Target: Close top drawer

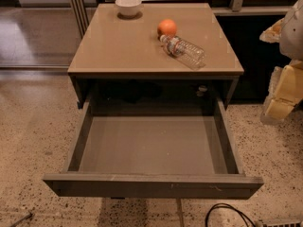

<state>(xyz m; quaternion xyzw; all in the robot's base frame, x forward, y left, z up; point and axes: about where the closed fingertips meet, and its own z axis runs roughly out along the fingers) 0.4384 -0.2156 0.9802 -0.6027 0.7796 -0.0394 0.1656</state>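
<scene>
The top drawer (151,185) is pulled far out of the cabinet toward me. It is a wide, shallow grey box with nothing in it, and its flat dark front has faint pale scuffs. It spans the cabinet's width under the tan top (118,46). My gripper (280,102) shows as pale yellow and white parts at the right edge of the view. It hangs beside the cabinet's right side, level with the drawer's back, and is apart from the drawer.
On the cabinet top stand a white bowl (128,6) at the back, an orange (167,28), and a clear plastic bottle (184,51) lying on its side. A black cable (227,213) loops on the speckled floor at the front right.
</scene>
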